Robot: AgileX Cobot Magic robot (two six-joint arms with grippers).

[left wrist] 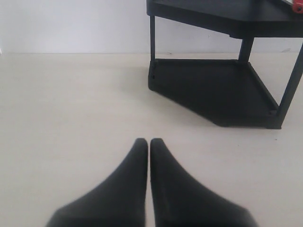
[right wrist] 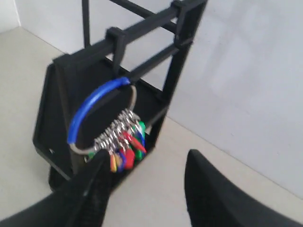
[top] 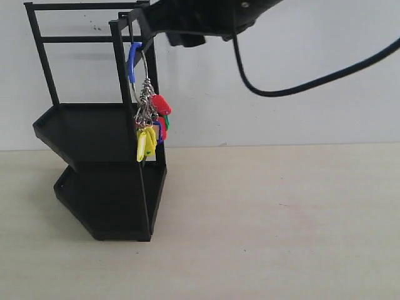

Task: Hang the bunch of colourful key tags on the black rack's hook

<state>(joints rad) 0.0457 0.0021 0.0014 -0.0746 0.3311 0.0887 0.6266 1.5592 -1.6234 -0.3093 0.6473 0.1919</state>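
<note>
The colourful key tag bunch (top: 150, 125) hangs by its large metal ring from a hook (top: 145, 45) at the top of the black rack (top: 94, 134). The ring's blue section (right wrist: 92, 104) sits uppermost and the tags (right wrist: 127, 144) dangle below, beside the upper shelf. My right gripper (right wrist: 147, 158) is open just off the bunch; both fingers are clear of the tags, and nothing is between the jaws. Its arm (top: 206, 15) reaches in from the upper right. Low over the table, my left gripper (left wrist: 149, 142) is shut and empty, facing the rack's lower shelf (left wrist: 213, 90).
The rack stands at the back left of a pale wooden table (top: 281, 219), against a white wall. A black cable (top: 300, 87) loops down from the right arm above the table.
</note>
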